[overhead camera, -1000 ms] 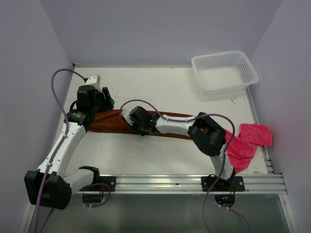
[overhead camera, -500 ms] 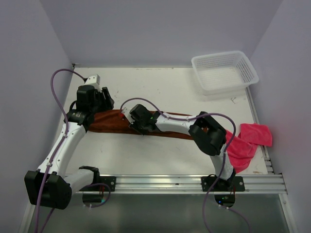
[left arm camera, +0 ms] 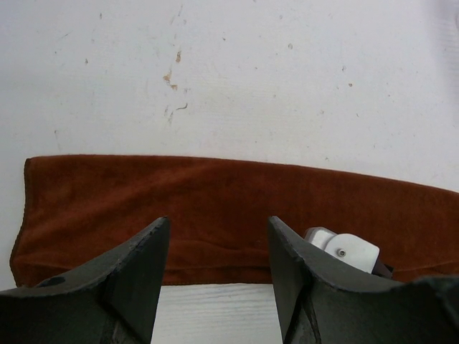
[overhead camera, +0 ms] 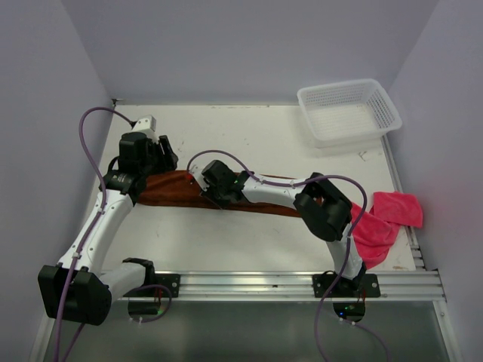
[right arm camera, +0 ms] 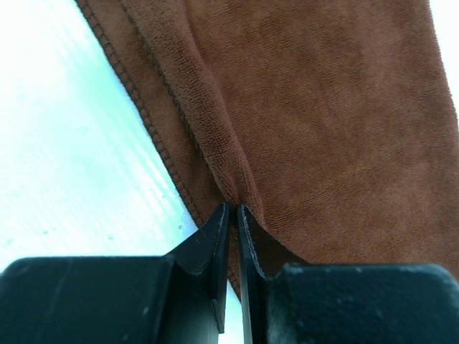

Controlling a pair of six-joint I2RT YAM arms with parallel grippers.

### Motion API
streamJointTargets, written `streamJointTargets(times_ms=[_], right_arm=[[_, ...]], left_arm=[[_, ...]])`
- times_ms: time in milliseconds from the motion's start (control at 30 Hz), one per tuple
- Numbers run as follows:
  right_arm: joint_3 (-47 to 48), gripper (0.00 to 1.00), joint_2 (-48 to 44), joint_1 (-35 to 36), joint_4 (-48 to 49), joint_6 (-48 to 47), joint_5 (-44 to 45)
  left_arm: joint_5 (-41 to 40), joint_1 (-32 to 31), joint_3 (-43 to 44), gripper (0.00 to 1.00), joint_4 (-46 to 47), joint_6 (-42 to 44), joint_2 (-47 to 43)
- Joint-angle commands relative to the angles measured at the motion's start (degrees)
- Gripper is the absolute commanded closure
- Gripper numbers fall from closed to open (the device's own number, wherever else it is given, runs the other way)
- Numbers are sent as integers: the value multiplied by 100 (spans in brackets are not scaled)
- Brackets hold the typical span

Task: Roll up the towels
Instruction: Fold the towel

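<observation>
Brown towel [overhead camera: 170, 190] lies flat lengthwise across the middle of the bench [overhead camera: 249, 136]. Its left short edge is squared and stops short of the bench's left edge. Bare bench shows behind it to the back wall and in front of it to the rail.

Pink towel [overhead camera: 392, 207] is crumpled at the bench's right edge, beside the right arm.

Basket [overhead camera: 336, 85] sits in the back right corner. Both towels lie outside it.

Left gripper [left arm camera: 217, 222] is over the brown towel's left end, jaws parted wide with nothing between them.

Right gripper [right arm camera: 231, 209] is at the towel's near hem, jaws closed to a slit and pinching a raised pleat of brown cloth.

Versus 1 second earlier: the right wrist sits slightly farther back. The left arm, the pink towel and the basket are unchanged.
</observation>
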Motion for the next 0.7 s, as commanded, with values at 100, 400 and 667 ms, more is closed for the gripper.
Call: streamJointTargets(times_ms=[100,400,667], right_arm=[[217,89,-343,-29,-150,11,-268],[217,89,-351,-20,-186,2,-444],[261,88,-185,-38,-212,54,-541]], left_arm=[[83,41,12,39,84,28,-45],[92,41,12,39,84,36,-62],[100,50,12,39,84,36,-62]])
